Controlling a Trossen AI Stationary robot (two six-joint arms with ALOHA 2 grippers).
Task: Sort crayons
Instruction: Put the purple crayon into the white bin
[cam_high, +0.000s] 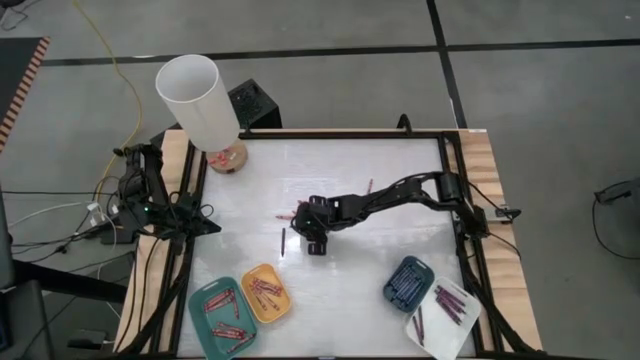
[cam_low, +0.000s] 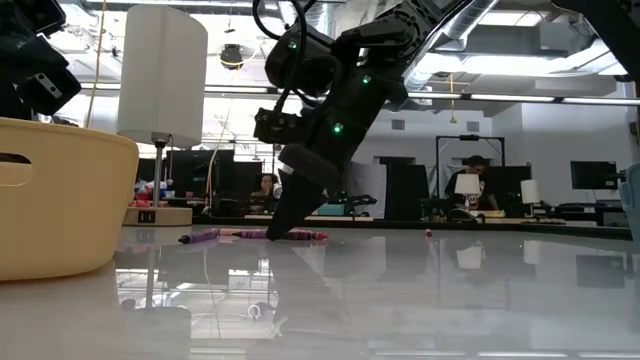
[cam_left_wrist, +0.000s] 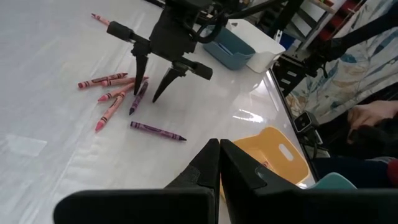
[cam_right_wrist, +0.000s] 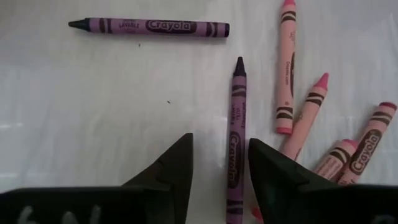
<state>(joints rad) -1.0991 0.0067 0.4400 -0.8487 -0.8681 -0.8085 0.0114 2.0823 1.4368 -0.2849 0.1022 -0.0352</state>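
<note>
Several loose crayons lie flat on the white table left of centre: a pink and red cluster (cam_high: 291, 213), one purple crayon (cam_high: 283, 241) apart from it, and one more (cam_high: 369, 186) farther back. My right gripper (cam_right_wrist: 221, 146) slants down over the cluster, open. Its two fingers stand on either side of a purple crayon (cam_right_wrist: 235, 143) and lie along its length; I see no touch. Pink crayons (cam_right_wrist: 286, 68) lie just beside it. My left gripper (cam_left_wrist: 219, 155) waits shut at the table's left edge, holding nothing.
Four small trays with crayons in them stand along the near edge: teal (cam_high: 203, 302), yellow (cam_high: 250, 277), dark blue (cam_high: 392, 290) and white (cam_high: 462, 325). A white-shaded lamp (cam_high: 198, 98) stands at the far left corner. People sit in the room beyond the table.
</note>
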